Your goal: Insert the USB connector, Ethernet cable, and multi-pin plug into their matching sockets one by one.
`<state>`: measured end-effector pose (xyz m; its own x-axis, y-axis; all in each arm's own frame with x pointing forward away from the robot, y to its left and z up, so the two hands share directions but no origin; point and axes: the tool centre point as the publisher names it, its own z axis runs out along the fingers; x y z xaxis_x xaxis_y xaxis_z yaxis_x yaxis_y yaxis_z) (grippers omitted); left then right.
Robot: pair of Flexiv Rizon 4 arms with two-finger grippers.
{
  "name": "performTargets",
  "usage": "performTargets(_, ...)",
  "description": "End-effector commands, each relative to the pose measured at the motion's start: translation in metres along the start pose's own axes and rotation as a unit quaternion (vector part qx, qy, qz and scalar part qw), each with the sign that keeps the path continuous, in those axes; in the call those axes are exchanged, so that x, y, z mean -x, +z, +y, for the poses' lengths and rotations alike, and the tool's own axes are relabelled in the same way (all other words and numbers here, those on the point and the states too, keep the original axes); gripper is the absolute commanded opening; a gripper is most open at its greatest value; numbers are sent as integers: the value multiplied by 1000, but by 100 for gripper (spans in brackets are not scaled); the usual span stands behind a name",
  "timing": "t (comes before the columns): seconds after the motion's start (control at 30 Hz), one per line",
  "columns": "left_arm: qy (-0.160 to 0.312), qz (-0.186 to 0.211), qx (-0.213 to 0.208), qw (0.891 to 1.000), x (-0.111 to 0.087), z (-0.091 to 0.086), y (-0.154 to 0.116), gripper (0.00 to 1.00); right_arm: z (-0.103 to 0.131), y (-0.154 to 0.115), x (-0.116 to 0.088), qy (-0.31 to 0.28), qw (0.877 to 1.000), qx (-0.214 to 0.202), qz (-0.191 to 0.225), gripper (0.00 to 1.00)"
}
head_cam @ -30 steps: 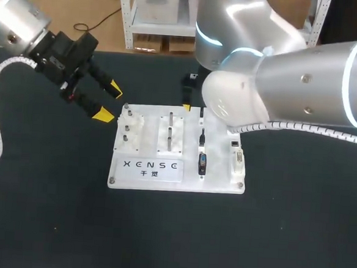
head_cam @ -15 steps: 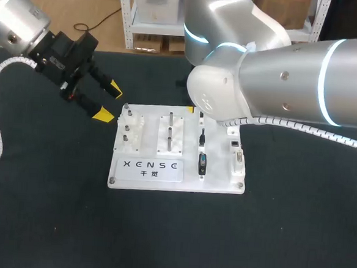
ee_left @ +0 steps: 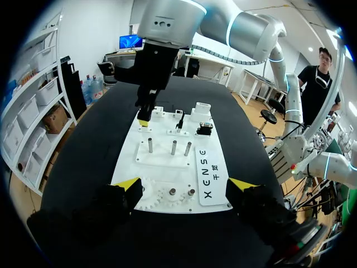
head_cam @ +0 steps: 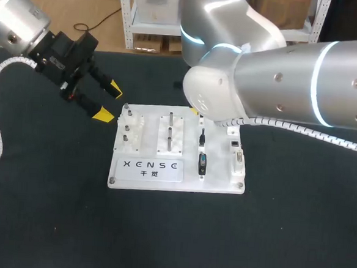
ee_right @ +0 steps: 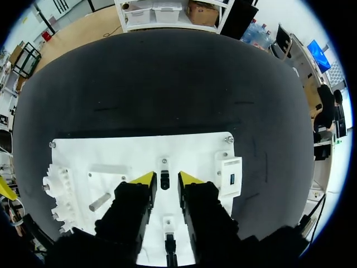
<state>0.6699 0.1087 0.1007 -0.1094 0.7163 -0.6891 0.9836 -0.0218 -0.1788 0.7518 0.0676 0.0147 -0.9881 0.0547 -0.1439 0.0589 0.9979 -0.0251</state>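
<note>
Where the black tabletop point(head_cam: 49, 223) runs out flat and dull on every side, a white board point(head_cam: 218, 180) lies near its middle, square to the near edge. The left gripper point(head_cam: 109, 101) hangs off the board's left corner, clear of it, and its wrist view shows the yellow-tipped fingers point(ee_left: 129, 187) spread wide with nothing between them. Just ahead of them, on the board's near end in that view, sit white gears point(ee_left: 167, 195) and a row of upright pegs point(ee_left: 173, 147). The right arm point(head_cam: 280, 86) comes across from the right and stands over the board's far edge. From above, its bulk hides that edge and almost all of the right gripper point(ee_right: 166, 178), so only a sliver of yellow shows there. The right wrist view gives more: the two fingers stand a little apart, straddling a small black plug point(ee_right: 164, 181) seated on the board. White shows on either side of the plug, so they are not pinching it. Which of the three connectors it is I cannot make out. In line with it toward the near edge are a second plug point(head_cam: 201, 135) and then a blue-faced connector point(head_cam: 202, 164), both lying on the board. To their right is a white socket block point(head_cam: 238, 161). In the right wrist view the first two plugs of that line show in the gap between the fingers, and the socket openings are too small to read from above.
</note>
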Motion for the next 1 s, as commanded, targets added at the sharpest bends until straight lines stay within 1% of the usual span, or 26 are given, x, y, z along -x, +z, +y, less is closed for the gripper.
performTargets(0.03,1,0,-1,1000,-1,1,0,100,1,1,0,-2,1000,4,-3,4)
performTargets(0.07,1,0,-1,1000,-1,1,0,100,0,2,0,-2,1000,2,-5,0)
performTargets(0.17,1,0,-1,1000,-1,1,0,100,-2,1,-1,-5,1000,8,-13,0)
performTargets(0.23,1,0,-1,1000,-1,1,0,100,-4,-5,-2,-6,1000,18,-26,0)
performTargets(0.3,1,0,-1,1000,-1,1,0,100,-5,-14,-1,-7,998,30,-46,0)
performTargets(0.37,1,0,-1,1000,-1,1,0,100,-6,-28,-3,-14,996,41,-76,0)
performTargets(0.4,1,0,-1,1000,-1,1,0,100,-7,-34,-3,-12,995,50,-84,0)
performTargets(0.43,1,0,-1,1000,-1,1,0,100,-7,-39,-3,-18,994,48,-96,0)
performTargets(0.53,1,0,-1,1000,-1,1,0,100,-12,-49,-4,-15,992,56,-109,0)
performTargets(0.63,1,0,-1,1000,-1,1,0,100,-20,-56,-4,-11,992,57,-114,0)
performTargets(0.77,1,0,-1,1000,-1,1,0,100,-39,-59,-6,6,992,45,-117,0)
performTargets(0.9,1,0,-1,1000,-1,1,0,100,-61,-54,-9,16,993,29,-114,0)
performTargets(1.0,1,0,-1,1000,-1,1,0,100,-72,-50,-10,21,993,20,-112,0)
